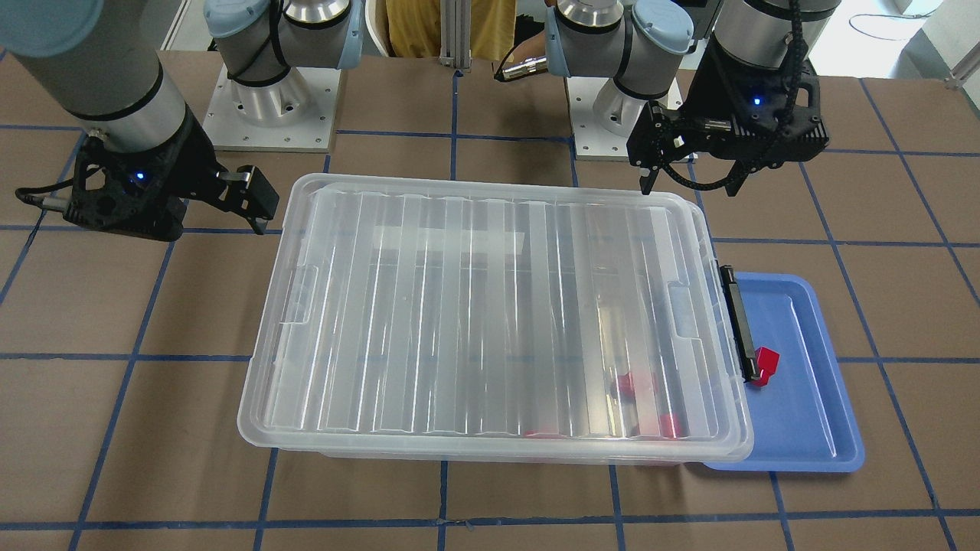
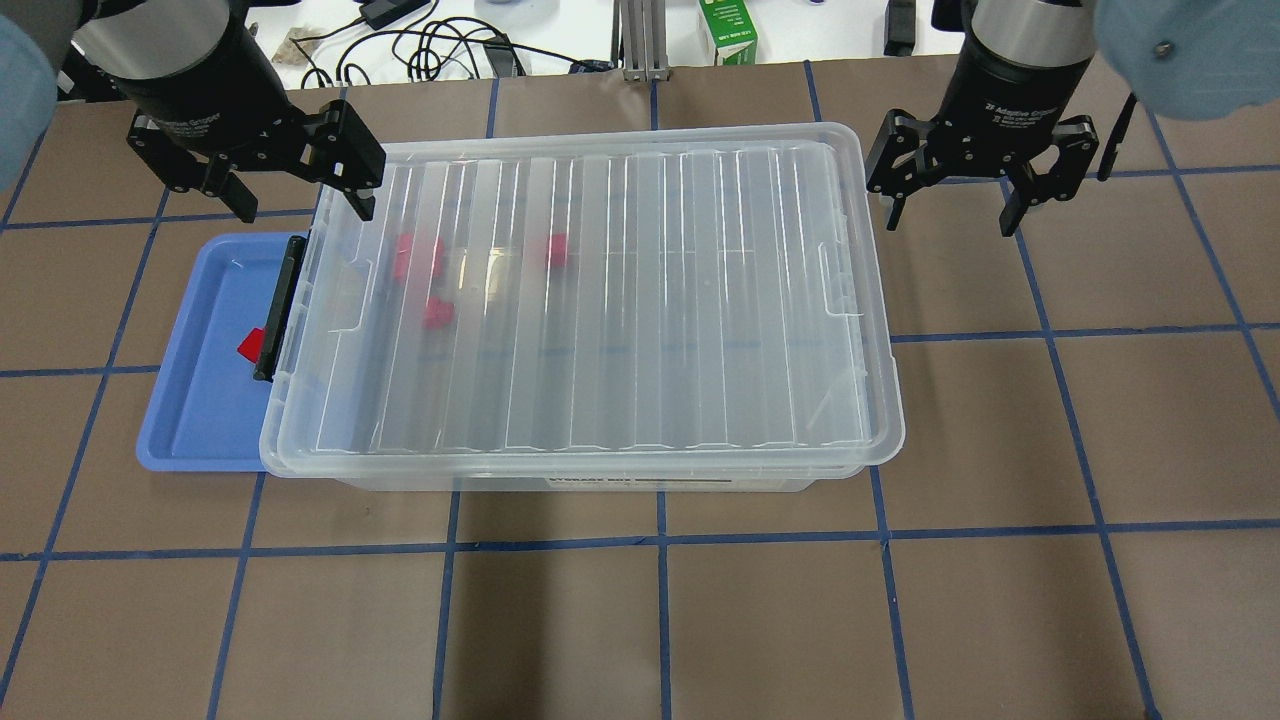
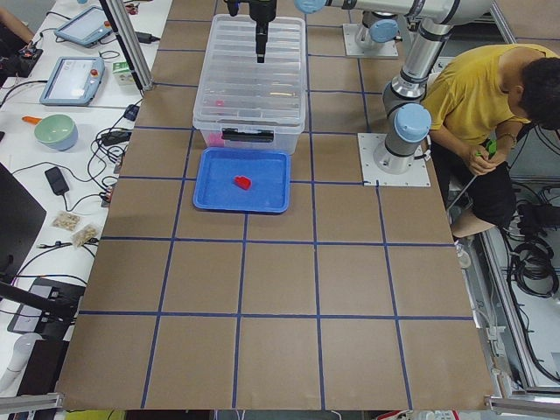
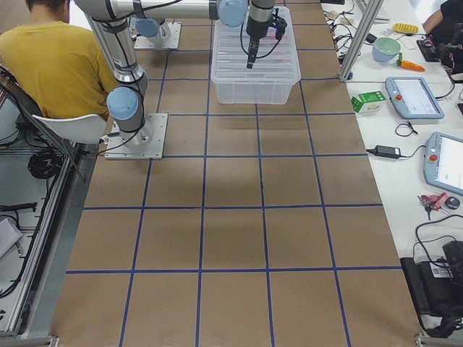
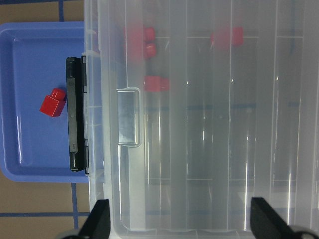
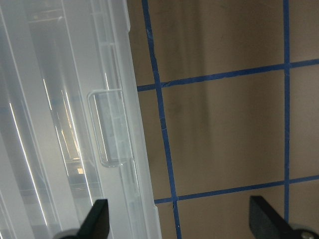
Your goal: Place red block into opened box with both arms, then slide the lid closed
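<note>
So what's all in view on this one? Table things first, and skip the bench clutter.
box: 1, clear, mid-table, lid over it.
lid: 1, clear and ribbed, lying on the box.
latch: 1, black bar, on the box's short side above the tray.
red blocks in the box: about three, blurred through the lid, near the latch end.
red block on the tray: 1, beside the latch.
tray: 1, blue, partly hidden under the box's latch end.
table: brown, blue tape grid.
person: 1, yellow shirt, seated behind the arm bases.
left gripper: black, open, empty, over the box's latch-end corner.
right gripper: black, open, empty, beside the opposite short side.
</note>
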